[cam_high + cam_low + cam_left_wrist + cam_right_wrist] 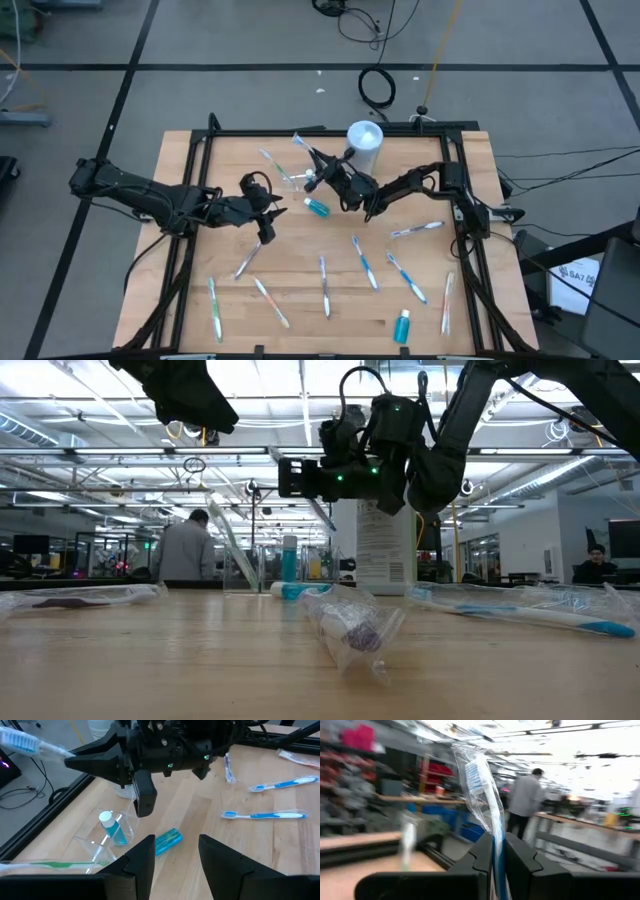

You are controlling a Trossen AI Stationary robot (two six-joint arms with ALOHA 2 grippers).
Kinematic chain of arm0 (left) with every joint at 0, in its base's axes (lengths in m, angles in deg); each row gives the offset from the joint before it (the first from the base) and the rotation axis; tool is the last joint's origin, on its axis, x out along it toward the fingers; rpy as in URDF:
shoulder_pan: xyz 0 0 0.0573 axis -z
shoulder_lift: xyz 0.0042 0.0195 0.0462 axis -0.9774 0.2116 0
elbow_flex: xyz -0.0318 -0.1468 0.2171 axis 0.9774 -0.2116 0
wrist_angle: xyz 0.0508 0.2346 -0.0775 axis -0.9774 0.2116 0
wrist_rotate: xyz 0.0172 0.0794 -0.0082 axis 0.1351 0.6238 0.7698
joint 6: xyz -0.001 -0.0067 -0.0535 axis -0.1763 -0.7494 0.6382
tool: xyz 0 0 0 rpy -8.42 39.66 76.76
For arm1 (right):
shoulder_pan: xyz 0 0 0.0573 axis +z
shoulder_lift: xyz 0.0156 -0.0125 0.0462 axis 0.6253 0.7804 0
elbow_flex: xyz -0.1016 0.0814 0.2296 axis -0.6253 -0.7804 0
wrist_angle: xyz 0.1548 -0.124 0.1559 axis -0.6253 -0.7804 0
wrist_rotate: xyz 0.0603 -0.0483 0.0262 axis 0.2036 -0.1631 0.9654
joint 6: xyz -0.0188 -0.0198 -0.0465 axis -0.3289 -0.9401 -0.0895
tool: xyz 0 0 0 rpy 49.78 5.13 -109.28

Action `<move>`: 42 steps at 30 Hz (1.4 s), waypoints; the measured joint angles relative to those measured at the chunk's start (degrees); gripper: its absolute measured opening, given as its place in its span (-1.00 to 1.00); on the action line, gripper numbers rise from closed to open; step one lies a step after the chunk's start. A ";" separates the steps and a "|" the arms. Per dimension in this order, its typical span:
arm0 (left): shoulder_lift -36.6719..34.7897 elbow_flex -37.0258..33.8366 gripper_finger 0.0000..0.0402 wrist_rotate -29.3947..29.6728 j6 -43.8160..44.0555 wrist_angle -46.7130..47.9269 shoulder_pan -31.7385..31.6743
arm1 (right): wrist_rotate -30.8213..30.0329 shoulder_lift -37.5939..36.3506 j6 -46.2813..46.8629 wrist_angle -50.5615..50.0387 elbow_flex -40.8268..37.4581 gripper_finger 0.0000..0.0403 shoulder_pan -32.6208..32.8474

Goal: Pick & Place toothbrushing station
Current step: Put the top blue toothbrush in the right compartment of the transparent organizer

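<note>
Right gripper (pixel 318 163) sits just above centre of the high view, its fingers (pixel 485 852) clamped tight on a blue wrapped toothbrush (pixel 482 785) whose bristle head sticks up past the fingertips in the right wrist view; in the high view that brush (pixel 303 146) slants up and left from the gripper, over the clear tumbler (pixel 293 180). The tumbler stands left of centre near the top of the table (pixel 300 255), and the left wrist view shows a blue toothpaste tube (pixel 112 826) with a white cap standing inside it and a green-handled brush (pixel 60 864) at the lower left edge. A second toothpaste tube (pixel 317 207) lies flat on the wood just right of the tumbler. Left gripper (pixel 267 229) hangs left of centre, below the tumbler, fingers (pixel 142 862) spread apart with nothing between them. Behind the right gripper, at top centre, stands the white lidded container (pixel 364 145). Loose toothbrushes dot the lower half of the high view: one (pixel 247 261) just below the left gripper, one (pixel 214 307) at lower left, one (pixel 325 286) at bottom centre, one (pixel 416 230) at right. A third tube (pixel 402 326) rests at lower right. In the low view, a wrapped brush (pixel 350 628) lies close in the centre foreground.
</note>
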 joint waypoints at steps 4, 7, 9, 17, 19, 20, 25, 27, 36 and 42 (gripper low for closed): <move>0.00 0.00 -0.21 -0.01 0.27 1.24 0.11 | -7.60 -0.57 -2.85 0.11 -0.23 -0.89 1.14; 0.00 0.00 -0.21 -0.01 0.29 1.62 0.11 | -8.91 -0.49 -2.89 -0.08 -0.85 -0.89 1.77; 0.00 0.00 -0.21 -0.02 0.64 1.61 0.11 | -13.30 -0.49 -3.15 -0.06 -1.12 -0.89 2.17; 0.00 0.00 -0.21 -0.16 1.40 1.60 0.11 | -21.73 -0.59 -3.20 4.55 -5.43 -0.89 2.44; 0.00 0.00 -0.21 -0.19 1.78 1.57 0.11 | -23.02 -0.58 -3.20 4.42 -6.76 -0.89 2.41; 0.00 0.00 -0.21 -0.19 1.78 1.57 0.11 | -23.09 -0.50 -3.20 4.89 -7.35 -0.89 2.40; 0.00 0.00 -0.21 -0.24 1.82 1.56 0.11 | -25.48 -0.57 -3.51 6.80 -9.35 -0.89 2.41; 0.00 0.00 -0.21 -0.32 1.85 1.55 0.11 | -27.94 -0.53 -4.91 6.80 -9.65 -0.89 2.36; 0.00 0.00 -0.21 -0.34 1.93 1.55 0.11 | -31.86 -0.55 -8.73 6.97 -9.90 -0.89 2.08; 0.00 0.00 -0.21 -0.32 1.93 1.57 0.11 | -34.92 -0.53 -12.28 6.94 -9.92 -0.89 1.09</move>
